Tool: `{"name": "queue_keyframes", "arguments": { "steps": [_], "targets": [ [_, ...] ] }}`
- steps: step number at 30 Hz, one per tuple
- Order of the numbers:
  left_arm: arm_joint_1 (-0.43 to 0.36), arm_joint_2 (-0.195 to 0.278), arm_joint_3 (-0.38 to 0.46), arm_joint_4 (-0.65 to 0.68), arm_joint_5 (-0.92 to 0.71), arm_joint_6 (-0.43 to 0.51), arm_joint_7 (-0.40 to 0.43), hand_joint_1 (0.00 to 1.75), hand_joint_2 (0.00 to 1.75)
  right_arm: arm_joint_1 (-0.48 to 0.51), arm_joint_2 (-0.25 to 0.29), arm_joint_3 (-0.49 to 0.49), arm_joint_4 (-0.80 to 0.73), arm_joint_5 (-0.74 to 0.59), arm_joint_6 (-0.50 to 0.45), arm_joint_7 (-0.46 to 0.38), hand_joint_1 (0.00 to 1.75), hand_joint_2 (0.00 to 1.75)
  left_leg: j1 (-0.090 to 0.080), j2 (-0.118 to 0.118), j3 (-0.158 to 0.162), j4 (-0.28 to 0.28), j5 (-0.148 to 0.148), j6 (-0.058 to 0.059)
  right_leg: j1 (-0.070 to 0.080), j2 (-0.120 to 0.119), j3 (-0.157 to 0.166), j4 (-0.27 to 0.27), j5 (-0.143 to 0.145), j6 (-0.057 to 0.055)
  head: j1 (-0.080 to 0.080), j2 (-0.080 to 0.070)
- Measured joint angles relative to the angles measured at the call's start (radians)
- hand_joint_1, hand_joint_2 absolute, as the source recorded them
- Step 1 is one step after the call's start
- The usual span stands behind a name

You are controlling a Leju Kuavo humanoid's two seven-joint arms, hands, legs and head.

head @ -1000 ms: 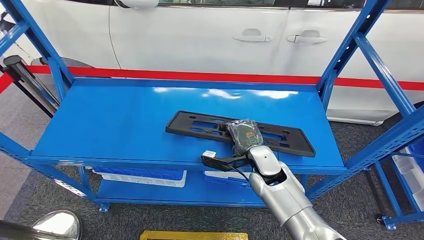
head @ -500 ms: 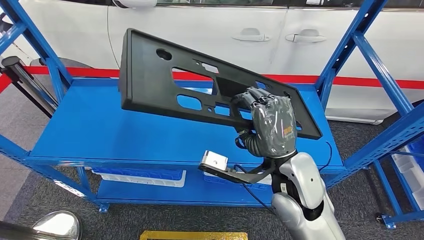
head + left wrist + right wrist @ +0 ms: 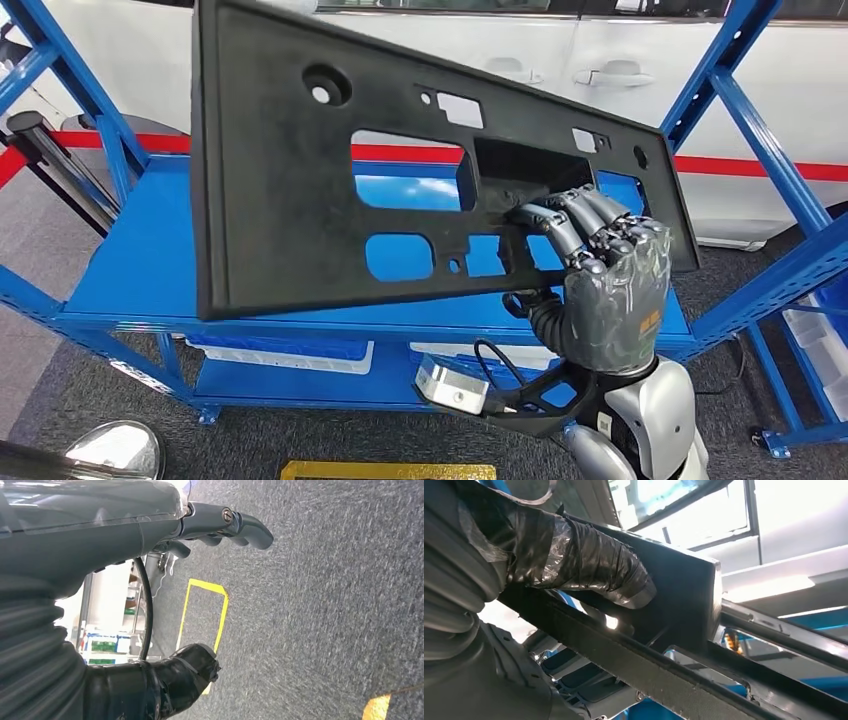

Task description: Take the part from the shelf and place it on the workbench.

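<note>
Above the blue shelf (image 3: 230, 240), my right hand (image 3: 600, 290) clamps the black part (image 3: 300, 190) off-centre; it may twist loose.

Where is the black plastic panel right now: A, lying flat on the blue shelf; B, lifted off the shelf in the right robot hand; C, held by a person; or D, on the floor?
B: the right robot hand grips the black plastic panel, raised and tilted above the blue shelf.
</note>
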Motion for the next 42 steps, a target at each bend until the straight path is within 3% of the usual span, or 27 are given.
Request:
{"name": "queue_keyframes", "arguments": {
  "steps": [1,2,3,6,8,11,12,14,16,17,18,19,21,23,26,27,29,31,32,33,34,35,37,38,41,42],
  "targets": [
    [0.0,0.0,0.0,0.0,-0.002,-0.001,0.0,0.0,1.75,0.006,-0.007,0.007,0.0,0.003,-0.002,0.001,1.75,1.75,0.0,0.001,-0.003,0.001,0.001,-0.001,-0.004,0.0,-0.021,0.051,-0.017,0.004,0.0,0.0],
    [0.0,0.0,0.0,0.0,-0.003,-0.002,0.0,0.0,1.75,0.01,-0.013,0.013,0.0,0.006,-0.003,0.002,1.75,1.75,0.001,0.001,-0.006,0.003,0.002,-0.003,-0.008,-0.001,-0.028,0.071,-0.015,0.008,0.0,0.0],
    [0.0,0.0,0.0,0.0,-0.003,-0.003,0.001,0.0,1.75,0.013,-0.019,0.019,0.001,0.006,-0.003,0.004,1.75,1.75,0.003,0.001,-0.01,0.007,0.003,-0.006,-0.013,-0.002,-0.016,0.052,0.006,0.012,0.0,0.0],
    [-0.001,0.001,-0.001,0.0,-0.006,-0.01,0.004,0.0,1.75,0.013,-0.032,0.035,0.001,-0.002,0.0,0.009,1.75,1.75,0.01,-0.001,-0.024,0.023,0.006,-0.025,-0.022,-0.001,0.082,-0.128,0.087,0.019,0.0,0.0],
    [-0.001,0.002,-0.002,0.0,-0.01,-0.012,0.01,0.0,1.75,0.011,-0.038,0.043,0.002,-0.018,0.009,0.01,1.75,1.75,0.008,-0.004,-0.029,0.028,0.011,-0.043,-0.016,0.005,0.098,-0.168,0.097,0.009,0.0,0.0],
    [0.0,0.002,-0.002,0.0,-0.016,-0.013,0.021,0.0,1.75,0.005,-0.042,0.054,0.002,-0.045,0.034,0.009,1.75,1.75,0.011,-0.005,-0.039,0.03,0.013,-0.066,-0.012,0.006,0.081,-0.168,0.111,-0.022,0.0,0.0],
    [0.0,0.002,-0.002,0.0,-0.016,-0.013,0.023,0.0,1.75,0.003,-0.043,0.057,0.002,-0.053,0.042,0.01,1.75,1.75,0.013,-0.004,-0.049,0.047,-0.006,-0.069,-0.012,0.004,0.074,-0.17,0.119,-0.033,-0.001,0.0],
    [-0.001,0.005,-0.002,0.0,-0.017,-0.013,0.025,0.0,1.75,-0.002,-0.044,0.059,0.003,-0.064,0.06,0.015,1.75,1.75,0.013,-0.003,-0.084,0.139,-0.087,-0.068,-0.009,0.0,0.057,-0.172,0.135,-0.05,-0.002,0.0],
    [-0.001,0.007,-0.002,0.0,-0.016,-0.013,0.026,0.0,1.75,-0.003,-0.044,0.06,0.003,-0.071,0.078,0.02,1.75,1.75,0.007,-0.003,-0.121,0.267,-0.164,-0.066,0.0,-0.003,0.034,-0.171,0.15,-0.058,-0.002,0.0],
    [-0.001,0.008,-0.002,0.0,-0.016,-0.013,0.026,0.0,1.75,-0.004,-0.044,0.06,0.003,-0.073,0.086,0.022,1.75,1.75,0.003,-0.003,-0.122,0.302,-0.176,-0.063,0.006,-0.005,0.023,-0.17,0.158,-0.06,-0.002,0.0],
    [-0.001,0.008,-0.002,0.0,-0.016,-0.013,0.026,0.0,1.75,-0.005,-0.044,0.061,0.003,-0.074,0.093,0.024,1.75,1.75,-0.001,-0.003,-0.106,0.304,-0.171,-0.058,0.011,-0.005,0.012,-0.169,0.165,-0.062,-0.002,0.0],
    [-0.001,0.009,-0.002,0.0,-0.016,-0.012,0.026,0.0,1.75,-0.006,-0.044,0.062,0.003,-0.076,0.098,0.027,1.75,1.75,-0.005,-0.003,-0.068,0.262,-0.15,-0.049,0.016,-0.005,0.004,-0.168,0.172,-0.063,-0.002,0.0],
    [-0.003,0.01,-0.002,-0.001,-0.015,-0.012,0.026,0.0,1.75,-0.01,-0.044,0.062,0.002,-0.08,0.106,0.033,1.75,1.75,-0.018,-0.002,0.038,0.118,-0.115,-0.025,0.024,-0.006,-0.008,-0.166,0.183,-0.061,-0.002,0.0],
    [-0.005,0.011,-0.002,-0.001,-0.015,-0.012,0.026,0.0,1.75,-0.014,-0.044,0.063,0.002,-0.083,0.111,0.035,1.75,1.75,-0.029,-0.001,0.093,0.028,-0.102,-0.011,0.024,-0.008,-0.011,-0.166,0.194,-0.053,-0.001,0.0],
    [-0.006,0.012,-0.002,-0.002,-0.015,-0.012,0.026,0.0,1.75,-0.019,-0.045,0.064,0.002,-0.085,0.112,0.035,1.75,1.75,-0.031,0.003,0.089,0.004,-0.083,-0.002,0.02,-0.009,-0.013,-0.169,0.206,-0.035,-0.002,0.0],
    [-0.006,0.012,-0.002,-0.002,-0.015,-0.012,0.026,0.0,1.75,-0.021,-0.045,0.064,0.002,-0.085,0.112,0.035,1.75,1.75,-0.028,0.006,0.085,-0.002,-0.073,0.003,0.02,-0.008,-0.019,-0.158,0.191,-0.029,-0.001,0.0],
    [-0.007,0.011,-0.002,-0.002,-0.014,-0.012,0.025,0.0,1.75,-0.024,-0.047,0.064,0.002,-0.088,0.117,0.037,1.75,1.75,-0.023,0.012,0.07,-0.01,-0.051,0.012,0.016,-0.005,-0.046,-0.083,0.115,-0.018,-0.001,0.0],
    [-0.006,0.011,-0.002,-0.002,-0.014,-0.011,0.025,0.0,1.75,-0.026,-0.047,0.065,0.002,-0.095,0.131,0.042,1.75,1.75,-0.023,0.014,0.045,-0.007,-0.034,0.014,0.008,-0.005,-0.08,0.038,0.034,-0.008,-0.001,0.0],
    [-0.006,0.011,-0.002,-0.002,-0.013,-0.011,0.025,0.0,1.75,-0.026,-0.048,0.065,0.002,-0.1,0.139,0.046,1.75,1.75,-0.023,0.014,0.031,-0.005,-0.025,0.012,0.004,-0.005,-0.084,0.079,0.021,-0.004,-0.001,0.0],
    [-0.006,0.011,-0.002,-0.002,-0.013,-0.011,0.025,0.0,1.75,-0.026,-0.048,0.066,0.002,-0.104,0.146,0.05,1.75,1.75,-0.022,0.014,0.018,-0.001,-0.018,0.01,0.001,-0.005,-0.071,0.089,0.028,-0.001,0.0,0.0],
    [-0.006,0.011,-0.002,-0.002,-0.012,-0.011,0.025,0.0,1.75,-0.027,-0.048,0.066,0.002,-0.107,0.151,0.054,1.75,1.75,-0.021,0.014,0.005,0.003,-0.011,0.007,-0.002,-0.006,-0.04,0.06,0.051,0.001,-0.001,0.0],
    [-0.006,0.011,-0.002,-0.002,-0.012,-0.01,0.025,0.0,1.75,-0.028,-0.048,0.066,0.002,-0.109,0.154,0.055,1.75,1.75,-0.02,0.014,-0.006,0.009,-0.006,0.003,-0.004,-0.006,0.008,-0.001,0.077,0.001,-0.001,0.0],
    [-0.006,0.01,-0.002,-0.002,-0.012,-0.01,0.025,0.0,1.75,-0.032,-0.048,0.066,0.002,-0.111,0.156,0.056,1.75,1.75,-0.02,0.013,-0.021,0.021,0.002,-0.007,-0.002,-0.006,0.095,-0.129,0.094,-0.007,-0.001,0.0],
    [-0.006,0.009,-0.002,-0.002,-0.012,-0.01,0.025,0.0,1.75,-0.034,-0.048,0.066,0.002,-0.111,0.156,0.056,1.75,1.75,-0.021,0.013,-0.024,0.025,0.006,-0.013,0.001,-0.006,0.116,-0.166,0.091,-0.012,-0.001,0.0],
    [-0.006,0.008,-0.002,-0.002,-0.011,-0.01,0.025,0.0,1.75,-0.037,-0.048,0.066,0.002,-0.111,0.158,0.056,1.75,1.75,-0.019,0.012,-0.029,0.026,0.019,-0.034,0.006,-0.006,0.11,-0.183,0.101,-0.035,-0.001,0.0],
    [-0.006,0.008,-0.002,-0.002,-0.011,-0.01,0.025,0.0,1.75,-0.038,-0.048,0.066,0.002,-0.111,0.159,0.056,1.75,1.75,-0.018,0.011,-0.035,0.035,0.007,-0.04,0.005,-0.008,0.104,-0.185,0.11,-0.045,-0.001,0.0]
  ]
}}
